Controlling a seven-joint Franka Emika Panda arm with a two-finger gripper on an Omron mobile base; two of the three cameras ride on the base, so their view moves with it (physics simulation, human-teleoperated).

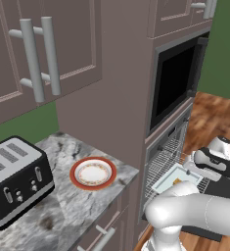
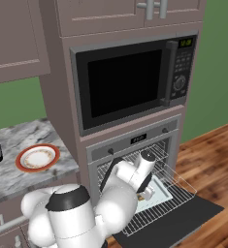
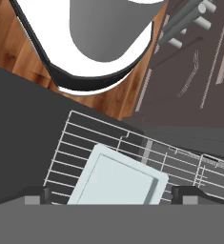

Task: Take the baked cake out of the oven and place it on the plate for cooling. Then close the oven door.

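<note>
The oven stands open, its dark grey door folded down flat. A wire rack is pulled out over the door and carries a pale baking tray. The small golden-brown cake sits on that tray, partly hidden by my arm. My gripper hangs just above the tray, open, with the fingertips spread wide and nothing between them. In the hand view the cake is hidden. The orange-rimmed plate lies empty on the marble counter, left of the oven column.
A black-windowed microwave sits above the oven. A dark toaster stands on the counter left of the plate. Upper cabinets with bar handles hang over the counter. Wooden floor lies to the right of the door.
</note>
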